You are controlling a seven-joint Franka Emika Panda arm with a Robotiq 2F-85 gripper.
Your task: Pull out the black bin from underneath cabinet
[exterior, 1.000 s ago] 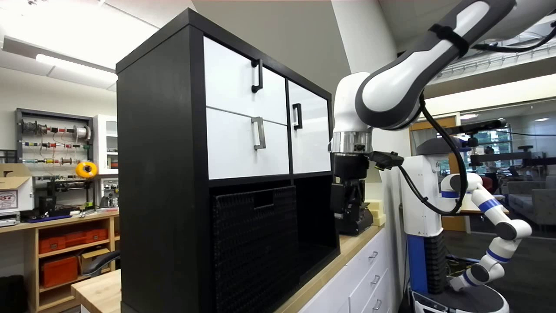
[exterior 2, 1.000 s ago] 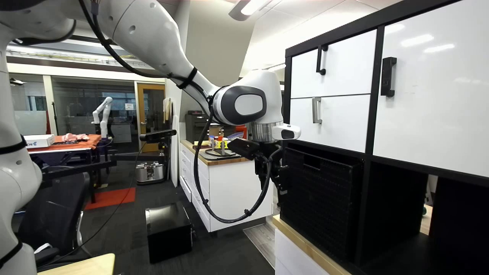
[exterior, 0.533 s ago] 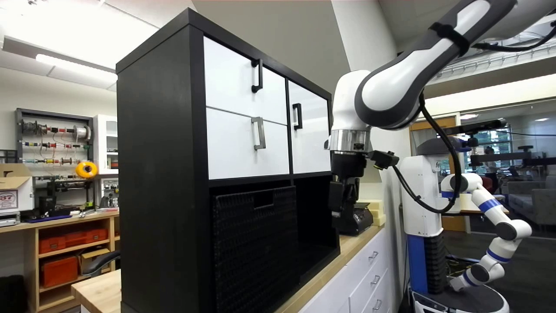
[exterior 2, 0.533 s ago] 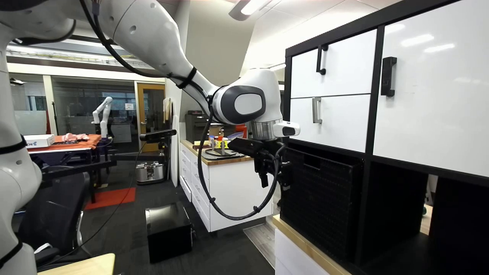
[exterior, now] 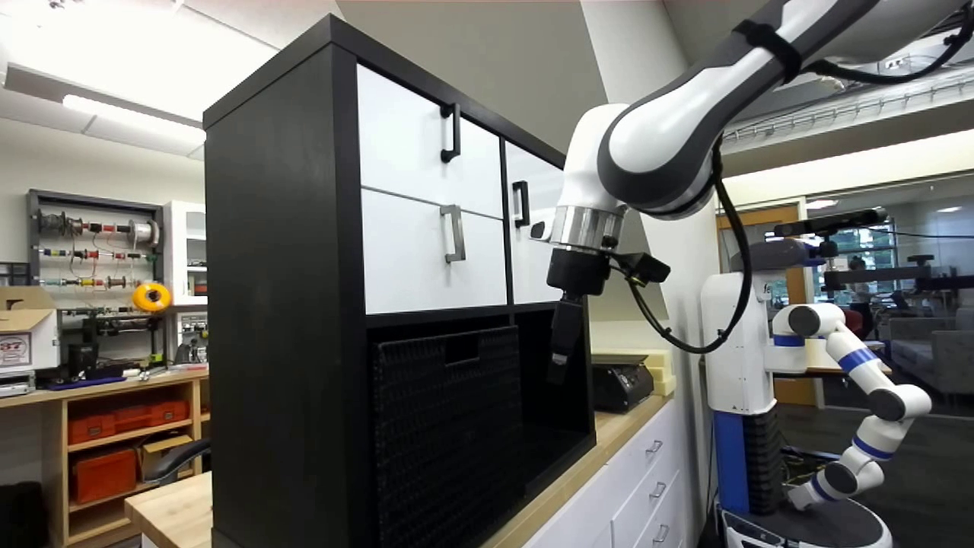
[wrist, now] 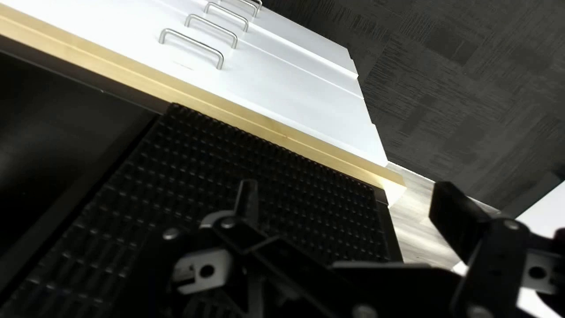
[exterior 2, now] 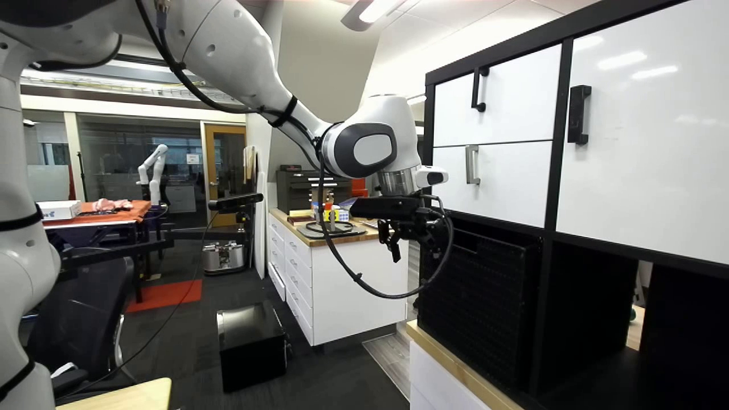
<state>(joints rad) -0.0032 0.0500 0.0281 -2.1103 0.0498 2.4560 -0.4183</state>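
In an exterior view, "37" is printed on a box label [exterior: 14,349], and "fe" is marked on a white robot torso [exterior: 734,342]. Blue lettering [exterior 2: 49,214] on a white carton [exterior 2: 64,208] cannot be resolved.

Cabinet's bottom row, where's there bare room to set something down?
The open bay beside the black bin, under the large white front, looks bare near its edge; deeper is too dark to tell. Crowded: the bin, with only a slim gap above and spread jaws in front.

In both exterior views we face the drawer cabinet [exterior: 270,266] obliquely, from opposite ends; at the wrist we look down past the fingers [wrist: 457,221], close over the black bin [wrist: 304,190].
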